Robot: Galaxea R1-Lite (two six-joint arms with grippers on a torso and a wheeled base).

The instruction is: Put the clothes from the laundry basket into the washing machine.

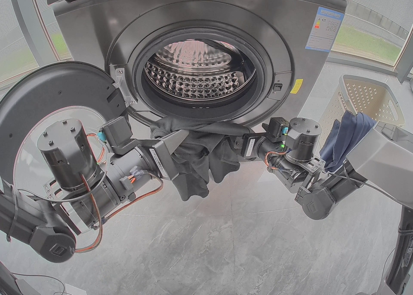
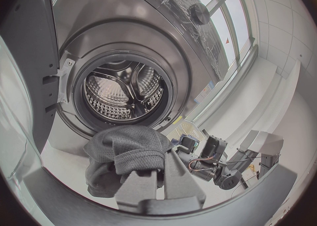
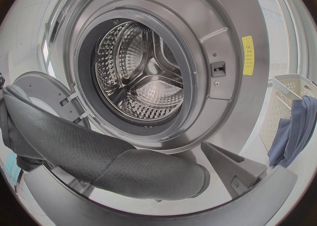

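Dark grey garment (image 1: 202, 153) hangs in front of the washing machine (image 1: 301, 50) in the head view, just below the open mouth of the drum (image 1: 193, 76) and off the floor (image 1: 215, 244). The round door (image 1: 56, 93) stands swung open on the left, behind the left arm. The laundry basket (image 1: 370, 97) sits to the right of the machine, with a blue cloth (image 1: 344, 141) draped over its near rim. The garment stretches between the left gripper (image 1: 174, 145) and the right gripper (image 1: 241, 141), and its bulk sags below them.

In the left wrist view, the left gripper (image 2: 158, 174) has its fingers (image 2: 178, 177) close together, pinching a bunched fold of the garment (image 2: 128, 150). The drum (image 2: 122, 94) gapes beyond it, and the right gripper (image 2: 185, 145) is just beside the cloth.

In the right wrist view, the right gripper (image 3: 158, 150) has its fingers apart. One finger (image 3: 231, 167) is bare, with a gap between it and the cloth. The garment (image 3: 99, 157) lies as a thick roll across the other side and hides the second finger. The drum (image 3: 142, 71) is straight ahead, and the basket (image 3: 290, 84) and blue cloth (image 3: 294, 127) are off to one side.
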